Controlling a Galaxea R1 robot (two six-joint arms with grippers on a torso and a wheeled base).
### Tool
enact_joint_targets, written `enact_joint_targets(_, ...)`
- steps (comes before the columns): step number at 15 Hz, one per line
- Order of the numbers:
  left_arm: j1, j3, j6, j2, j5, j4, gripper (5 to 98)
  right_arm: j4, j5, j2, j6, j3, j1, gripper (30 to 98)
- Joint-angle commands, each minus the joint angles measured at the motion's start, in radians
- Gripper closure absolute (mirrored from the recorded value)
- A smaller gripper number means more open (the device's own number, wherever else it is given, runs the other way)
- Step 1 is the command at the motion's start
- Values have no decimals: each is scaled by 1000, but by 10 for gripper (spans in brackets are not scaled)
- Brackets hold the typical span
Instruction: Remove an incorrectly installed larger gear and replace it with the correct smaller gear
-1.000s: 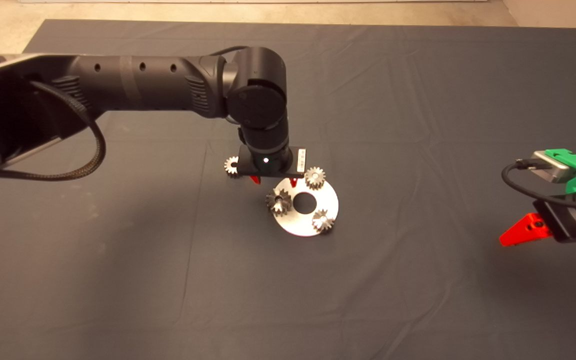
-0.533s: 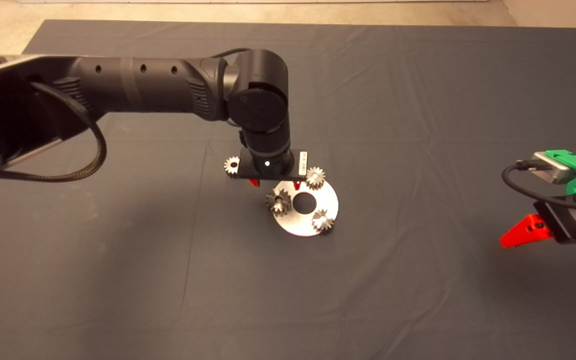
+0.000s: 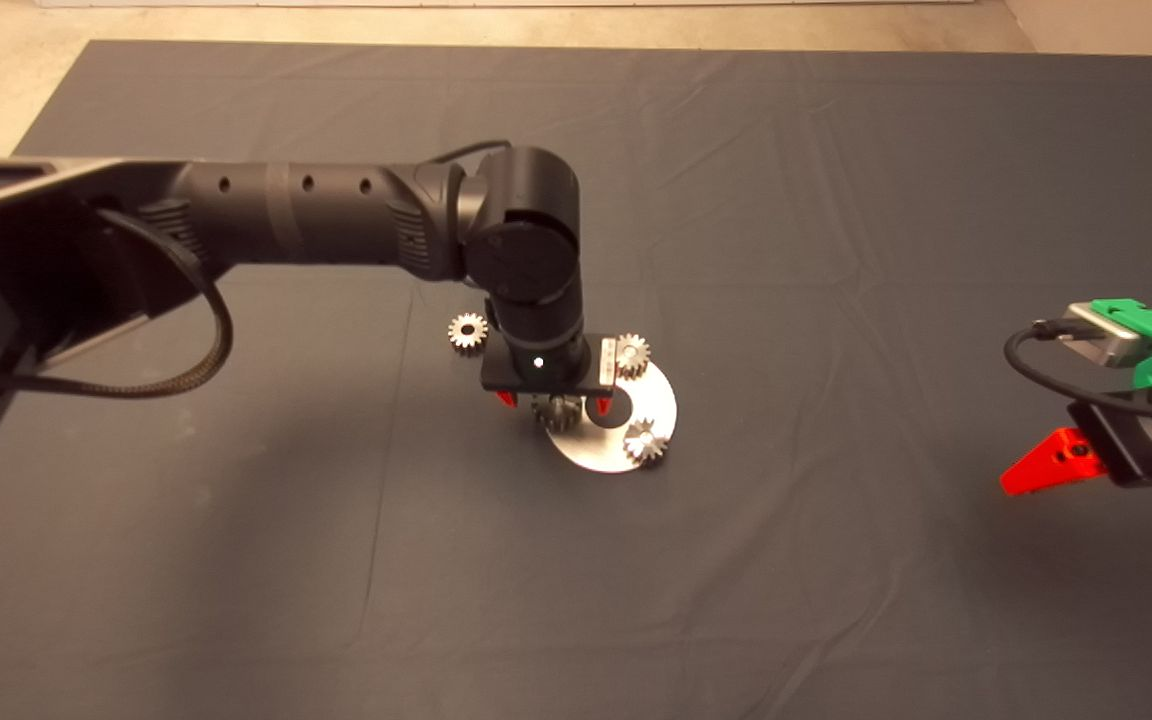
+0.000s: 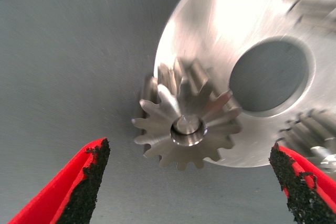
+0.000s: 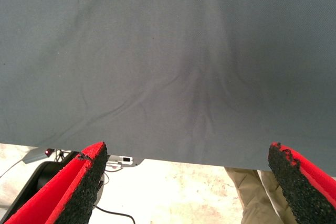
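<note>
The larger gear [image 3: 558,410], star-toothed, sits on a pin at the left edge of the round silver plate [image 3: 596,452]. My left gripper [image 3: 553,398] hangs right over it, open, and hides most of it. In the left wrist view the larger gear [image 4: 186,129] lies between the open fingers [image 4: 86,182], apart from both pads. Two smaller gears stand on the plate, one at its far edge [image 3: 631,354] and one at its near right [image 3: 645,441]. A third smaller gear [image 3: 468,331] lies loose on the mat to the left. My right gripper [image 3: 1046,462] waits open at the right edge.
The plate has a large round centre hole [image 4: 270,74]. The dark mat [image 3: 236,560] has soft creases. In the right wrist view the right gripper [image 5: 186,150] is over the mat's edge, with pale floor, a cable and tan cloth [image 5: 252,198] beyond.
My left gripper has moved from behind the plate's far edge toward me and lower, and now straddles the larger gear. The gears, plate and right arm have not moved.
</note>
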Motion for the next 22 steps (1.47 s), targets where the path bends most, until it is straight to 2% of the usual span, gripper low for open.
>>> enact_joint_targets(1,-16,2,-2,16,10,41,249,36,-1,1,-3,7,24,472)
enact_joint_targets(4,-2,-2,4,18,10,64,201,53,0,3,-3,7,44,472)
enact_joint_targets(9,3,-33,9,24,8,73,198,60,-1,0,-3,4,64,472)
enact_joint_targets(11,32,-35,13,24,7,101,198,63,-1,0,-3,4,66,472)
enact_joint_targets(13,41,-39,12,22,5,104,198,63,-1,-2,-3,2,66,472)
enact_joint_targets(19,41,-58,18,24,5,105,198,64,-1,0,-3,1,72,472)
enact_joint_targets(22,41,-75,52,27,7,104,198,64,-1,0,-3,1,72,472)
